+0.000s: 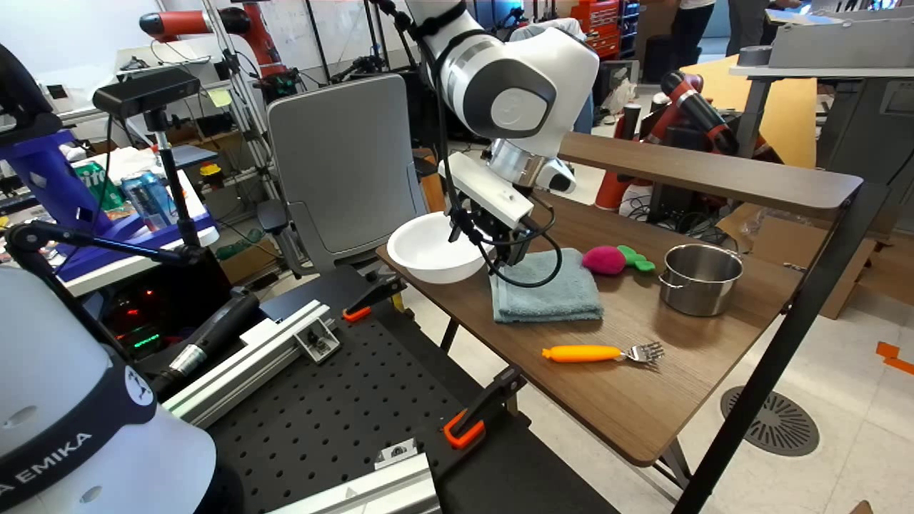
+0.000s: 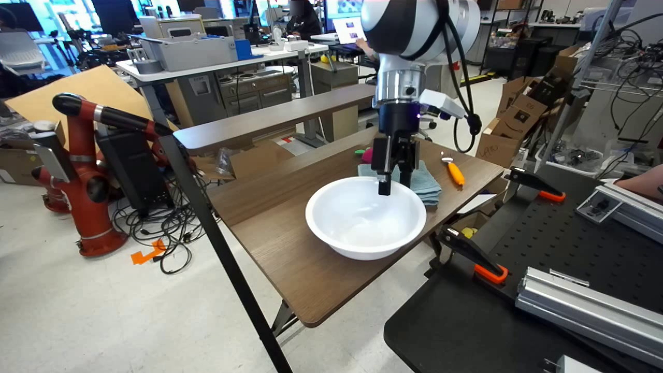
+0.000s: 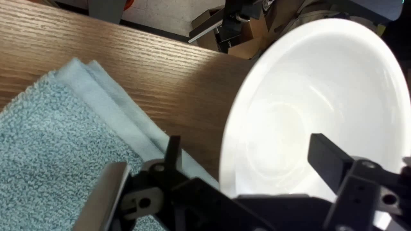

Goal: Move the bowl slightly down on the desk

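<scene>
The bowl (image 2: 357, 223) is sitting upright on the desk (image 2: 274, 259), close to the long edge facing the black bench (image 2: 456, 321). It is looking plain white and round, wide at the lip and narrowing toward its base, with a smooth rounded rim. Inside, its glossy wall is catching streaks of light, and in the wrist view a faint ring is showing on its floor. The folded teal cloth (image 1: 548, 298) is lying just beside it; past the cloth, a pink-and-green item (image 1: 607, 261), an orange-handled fork (image 1: 600, 353) and a metal pot (image 1: 696, 289) are resting.

The fingers (image 3: 328, 162) are standing wide apart, holding nothing. In the wrist view the rim is running between them: one finger is hovering over the bowl's inside, while the other is hanging outside it, over the cloth's edge. In both exterior views they are pointing down at the side of the bowl nearest the cloth. Whether either is touching the rim is not coming through clearly.

The dark band (image 1: 93, 415) on the white base (image 1: 57, 343) is reading "EMIKA" in pale capitals, and a round emblem (image 1: 138, 386) is sitting farther along. The green can (image 1: 98, 184) is showing lettering too blurred to read.
</scene>
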Tool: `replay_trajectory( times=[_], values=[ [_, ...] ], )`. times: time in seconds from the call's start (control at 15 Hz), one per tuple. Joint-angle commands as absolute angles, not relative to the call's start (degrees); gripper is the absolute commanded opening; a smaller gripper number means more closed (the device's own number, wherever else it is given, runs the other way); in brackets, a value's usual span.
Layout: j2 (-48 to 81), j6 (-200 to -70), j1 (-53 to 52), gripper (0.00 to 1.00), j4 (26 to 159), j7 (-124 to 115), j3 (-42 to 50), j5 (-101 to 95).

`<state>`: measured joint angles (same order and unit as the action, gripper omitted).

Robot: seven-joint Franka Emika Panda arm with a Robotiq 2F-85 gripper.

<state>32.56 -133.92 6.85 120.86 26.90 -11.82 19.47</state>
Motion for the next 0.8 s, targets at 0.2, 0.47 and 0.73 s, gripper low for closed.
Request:
replay_trajectory(
  times=[0.2,0.47,0.73],
  values=[
    [19.26,-135.24,5.49,1.00,129.96,27.06,-11.72,18.72],
    [17.53,-133.76,4.02,1.00,129.59,26.98,-11.09,19.77],
    [16.35,-134.04,3.50,1.00,130.96,26.86,-10.80,19.66]
  ],
)
